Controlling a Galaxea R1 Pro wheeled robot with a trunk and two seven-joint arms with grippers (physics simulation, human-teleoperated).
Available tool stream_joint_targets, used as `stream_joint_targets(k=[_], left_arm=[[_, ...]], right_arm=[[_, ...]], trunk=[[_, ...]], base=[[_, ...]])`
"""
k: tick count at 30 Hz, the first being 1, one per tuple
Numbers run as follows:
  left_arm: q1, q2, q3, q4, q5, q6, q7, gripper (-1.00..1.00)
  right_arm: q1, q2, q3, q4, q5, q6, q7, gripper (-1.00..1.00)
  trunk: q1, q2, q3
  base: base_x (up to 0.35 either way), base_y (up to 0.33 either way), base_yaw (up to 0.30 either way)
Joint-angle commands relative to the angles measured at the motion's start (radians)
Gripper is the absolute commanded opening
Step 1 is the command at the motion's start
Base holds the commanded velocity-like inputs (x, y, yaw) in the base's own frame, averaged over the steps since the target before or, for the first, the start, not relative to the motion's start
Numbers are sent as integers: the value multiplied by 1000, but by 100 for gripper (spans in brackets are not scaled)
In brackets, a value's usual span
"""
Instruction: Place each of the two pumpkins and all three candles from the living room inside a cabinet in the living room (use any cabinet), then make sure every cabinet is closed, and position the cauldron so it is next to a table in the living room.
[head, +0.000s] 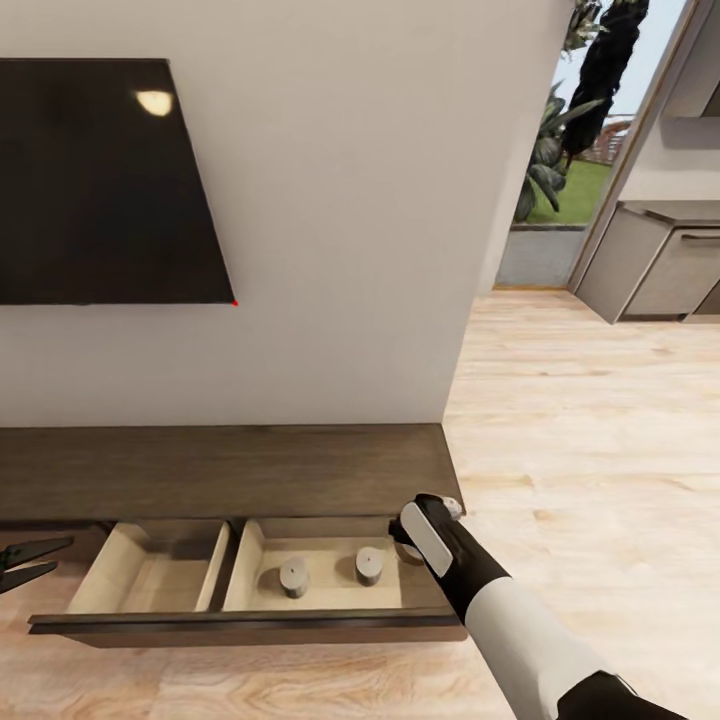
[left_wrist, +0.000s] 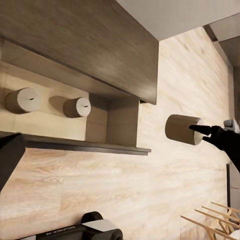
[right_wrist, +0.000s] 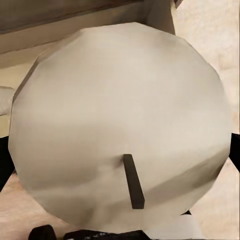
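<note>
Two stubby grey-beige candles (head: 294, 577) (head: 369, 566) upright, side by side, apart, in open cabinet drawer (head: 330, 590), right compartment. Third candle (left_wrist: 183, 129), dark wick showing, held over the drawer's right end.

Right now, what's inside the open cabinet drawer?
The right compartment of the drawer holds two upright candles. The right gripper holds a third candle over its right end, hiding that corner. The left compartment looks bare.
</note>
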Motion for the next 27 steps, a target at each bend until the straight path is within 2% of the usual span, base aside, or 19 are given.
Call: stream_joint_targets(k=[1, 5, 16, 22, 27], left_arm=[[0, 0, 0, 0, 0, 0, 0, 100], [0, 0, 0, 0, 0, 0, -1, 100], [0, 0, 1, 0, 0, 0, -2, 100], [0, 1, 5, 0, 0, 0, -4, 100], [0, 1, 7, 0, 0, 0, -6, 100]], right_arm=[[0, 0, 0, 1, 4, -3, 2, -100], [0, 0, 0, 3, 19, -3, 5, -100], [-8, 0, 0, 5, 12, 0, 7, -100], [-13, 0, -2, 6, 8, 9, 53, -100], [-14, 0, -3, 6, 8, 11, 64, -100]], trunk=[[0, 0, 0], [0, 0, 0], [0, 0, 0], [0, 0, 0], [19, -35, -16]], base=[[155, 5, 0], [54, 2, 0], [41, 0, 0], [1, 0, 0], [0, 0, 0]])
